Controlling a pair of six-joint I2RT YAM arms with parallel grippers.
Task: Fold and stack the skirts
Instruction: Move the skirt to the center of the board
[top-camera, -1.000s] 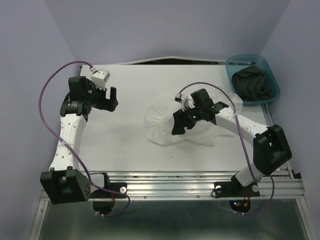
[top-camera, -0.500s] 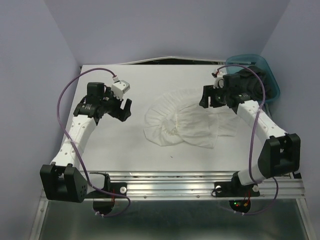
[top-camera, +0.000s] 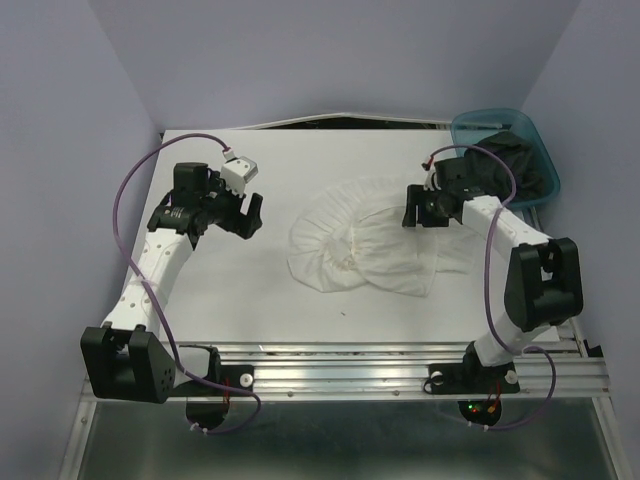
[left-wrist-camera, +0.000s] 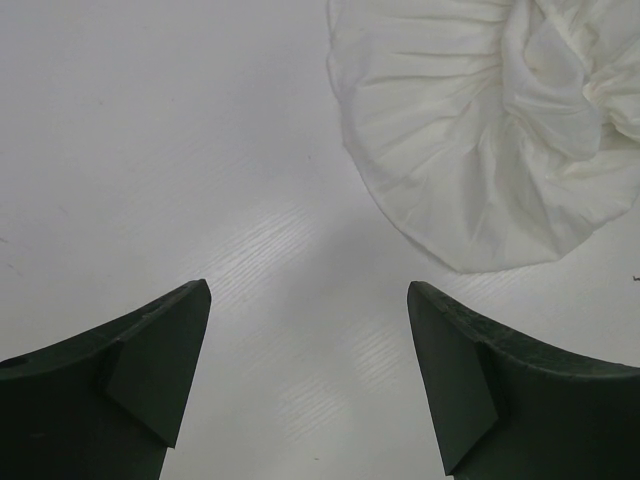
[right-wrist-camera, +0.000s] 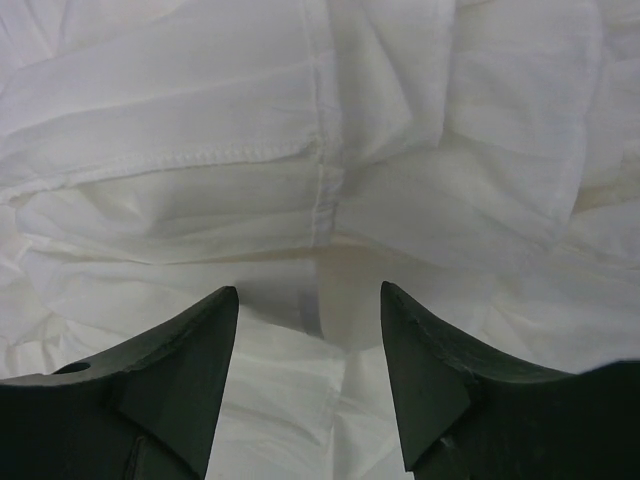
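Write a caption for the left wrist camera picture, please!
Open left gripper hovers over the table, beside the ruffled white skirt.

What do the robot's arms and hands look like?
The left arm and right arm have white tube-shaped links and chunky black joints. A thin purple cable runs along each. The left hand and right hand each have two dark, wedge-shaped fingers.

You have a white table (top-camera: 250, 290) in front of you. On it the white skirt (top-camera: 360, 250) lies spread and rumpled, right of centre. The teal bin (top-camera: 478, 118) sits at the far right corner.
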